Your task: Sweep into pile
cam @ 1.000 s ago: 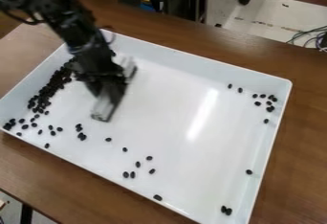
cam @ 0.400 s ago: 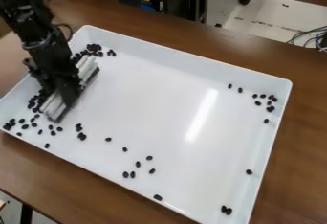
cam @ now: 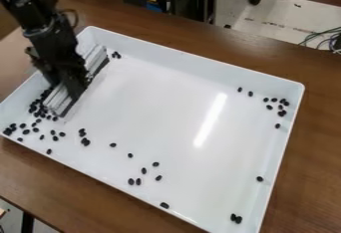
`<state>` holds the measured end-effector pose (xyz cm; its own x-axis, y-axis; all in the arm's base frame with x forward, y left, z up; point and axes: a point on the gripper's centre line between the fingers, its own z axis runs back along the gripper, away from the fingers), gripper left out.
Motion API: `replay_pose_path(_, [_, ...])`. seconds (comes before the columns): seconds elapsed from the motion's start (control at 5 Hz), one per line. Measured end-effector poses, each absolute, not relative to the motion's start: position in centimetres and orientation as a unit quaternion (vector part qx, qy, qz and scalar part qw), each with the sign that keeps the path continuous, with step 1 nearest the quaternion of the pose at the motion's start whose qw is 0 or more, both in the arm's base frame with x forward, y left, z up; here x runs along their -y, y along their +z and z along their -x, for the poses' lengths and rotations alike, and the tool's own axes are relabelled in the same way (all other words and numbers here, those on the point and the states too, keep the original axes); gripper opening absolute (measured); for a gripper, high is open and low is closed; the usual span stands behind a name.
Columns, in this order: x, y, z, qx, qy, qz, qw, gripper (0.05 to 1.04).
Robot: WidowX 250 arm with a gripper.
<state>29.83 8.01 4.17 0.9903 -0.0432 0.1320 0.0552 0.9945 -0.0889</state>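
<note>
On the brown worktop (cam: 180,38), I have the white tray (cam: 173,112). Near its left edge as I look, my pincer (cam: 72,83) is clamped on a pale ridged bar (cam: 59,98). Small dark beans (cam: 113,145) crowd between the bar and the tray's near-left corner; others dot the near edge, the right edge and the far-right corner.
</note>
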Motion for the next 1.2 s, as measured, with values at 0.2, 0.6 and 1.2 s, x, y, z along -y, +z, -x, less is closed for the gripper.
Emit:
replay_pose_path(0.2, [-5.3, 4.4, -30.7, 0.075, -0.050, 0.057, 0.994, 0.353])
replay_pose_path(0.6, [-3.9, 1.2, -31.2, 0.053, -0.064, 0.030, 0.996, 0.353])
replay_pose_path(1.2, [-1.5, 2.4, -29.9, 0.053, -0.077, 0.025, 0.995, 0.999])
